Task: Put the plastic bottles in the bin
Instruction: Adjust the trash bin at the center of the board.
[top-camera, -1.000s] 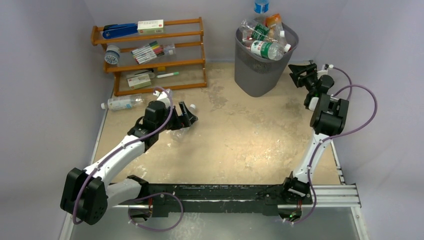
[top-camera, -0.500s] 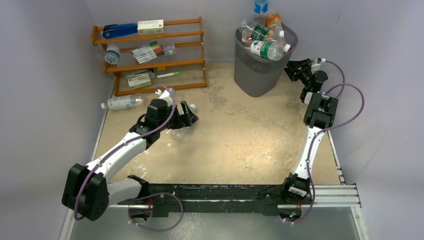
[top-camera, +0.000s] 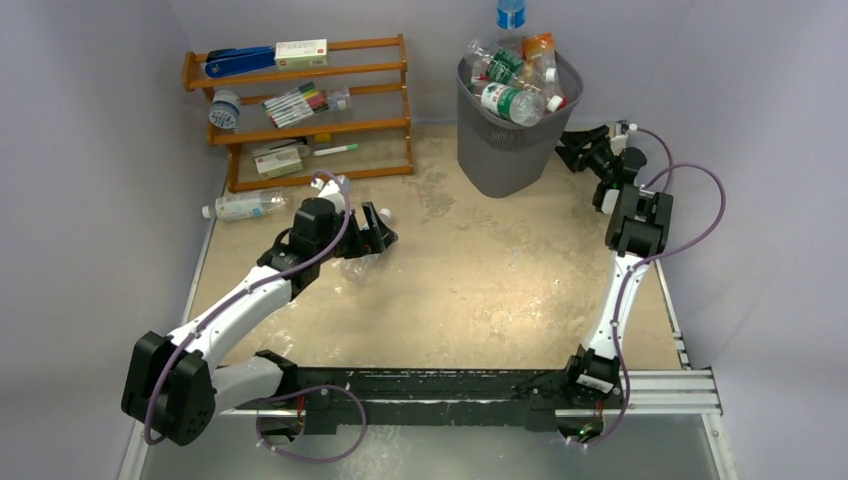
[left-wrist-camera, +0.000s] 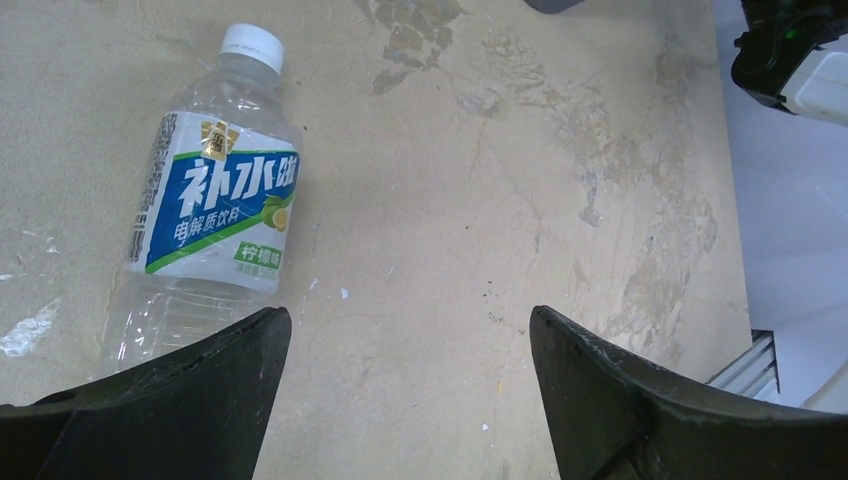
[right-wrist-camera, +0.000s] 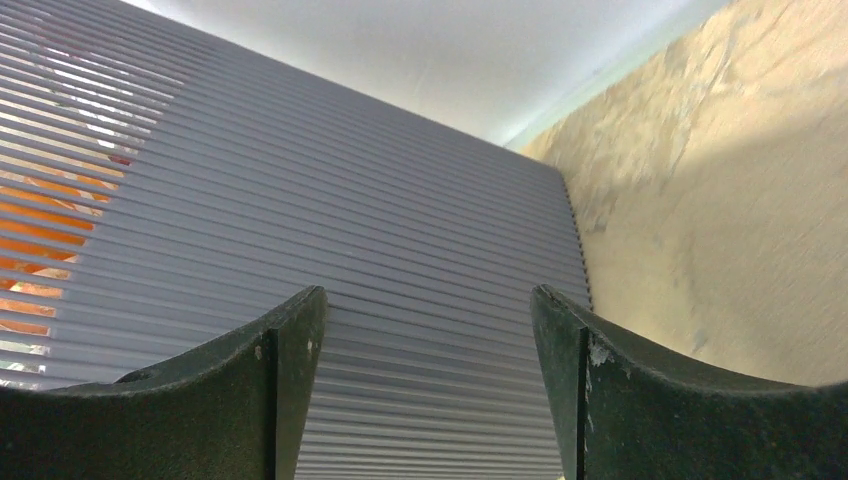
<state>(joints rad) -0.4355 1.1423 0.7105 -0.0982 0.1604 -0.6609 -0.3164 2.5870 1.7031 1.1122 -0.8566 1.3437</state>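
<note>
Scuffed beige tabletop (left-wrist-camera: 500, 150) held a clear, blue-labelled plastic bottle (left-wrist-camera: 205, 215), seemingly light and crushable; my open left gripper (left-wrist-camera: 407, 320) suited its labelled middle.

I see a clear plastic bottle (left-wrist-camera: 212, 205) with white cap and blue-white-green label; the bin (top-camera: 497, 150) is dark grey mesh
</note>
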